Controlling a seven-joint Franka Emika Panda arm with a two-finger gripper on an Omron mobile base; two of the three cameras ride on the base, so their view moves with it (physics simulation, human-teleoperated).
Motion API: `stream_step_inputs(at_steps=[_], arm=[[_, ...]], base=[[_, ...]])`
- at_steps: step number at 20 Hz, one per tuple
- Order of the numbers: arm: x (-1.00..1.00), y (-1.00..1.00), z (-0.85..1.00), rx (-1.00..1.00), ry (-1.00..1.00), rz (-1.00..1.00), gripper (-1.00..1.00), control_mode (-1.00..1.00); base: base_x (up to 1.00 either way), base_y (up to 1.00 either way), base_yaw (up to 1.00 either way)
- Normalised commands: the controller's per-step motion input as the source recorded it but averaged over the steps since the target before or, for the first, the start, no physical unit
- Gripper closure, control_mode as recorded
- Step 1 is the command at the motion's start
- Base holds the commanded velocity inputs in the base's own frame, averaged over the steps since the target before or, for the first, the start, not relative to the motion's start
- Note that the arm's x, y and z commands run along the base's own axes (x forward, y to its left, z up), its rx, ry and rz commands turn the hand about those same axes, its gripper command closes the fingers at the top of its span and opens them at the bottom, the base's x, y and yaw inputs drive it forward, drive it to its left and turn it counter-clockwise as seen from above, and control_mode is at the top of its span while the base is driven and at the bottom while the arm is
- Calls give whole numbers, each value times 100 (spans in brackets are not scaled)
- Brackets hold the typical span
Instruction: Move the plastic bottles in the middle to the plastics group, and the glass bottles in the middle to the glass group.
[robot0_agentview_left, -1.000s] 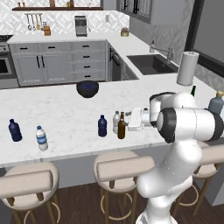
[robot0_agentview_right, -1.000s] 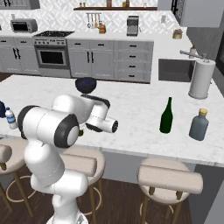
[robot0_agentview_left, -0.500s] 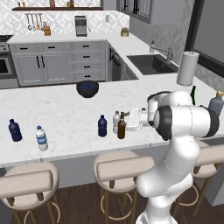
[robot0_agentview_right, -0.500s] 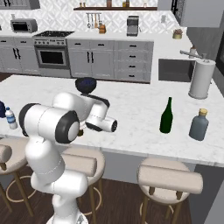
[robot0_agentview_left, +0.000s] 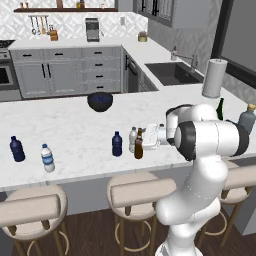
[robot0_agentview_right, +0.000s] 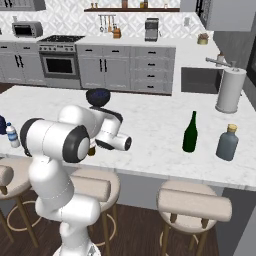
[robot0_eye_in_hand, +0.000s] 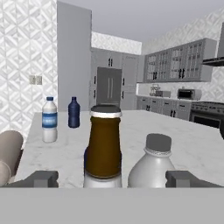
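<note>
At the counter's front edge, gripper (robot0_eye_in_hand: 112, 179) levelled at the brown bottle (robot0_eye_in_hand: 103, 146).
Jaws are spread wide, one fingertip (robot0_eye_in_hand: 41, 179) to each side of the brown bottle and the clear greyish bottle (robot0_eye_in_hand: 151, 164), gripping neither. Just beside the brown bottle (robot0_agentview_left: 138, 147) stands the clear greyish bottle; the plastics group (robot0_agentview_left: 31, 153) and the green wine bottle (robot0_agentview_right: 190, 132) stand well apart from it.

The white arm is bent at the elbow and reached out level; the end effector (robot0_eye_in_hand: 112, 179) is held horizontal, its jaws spread wide apart.
</note>
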Motion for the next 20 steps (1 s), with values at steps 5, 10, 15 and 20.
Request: stream_step_inputs(at_steps=[5,10,15,20], arm=[[0,0,-2,0,6,0,100,-100],[-6,-10,3,0,7,0,100,-100],[-17,-25,24,0,0,0,100,-100],[-31,-21,27,0,0,0,100,-100]], base=[[0,0,0],[0,0,0],[0,0,0],[0,0,0]])
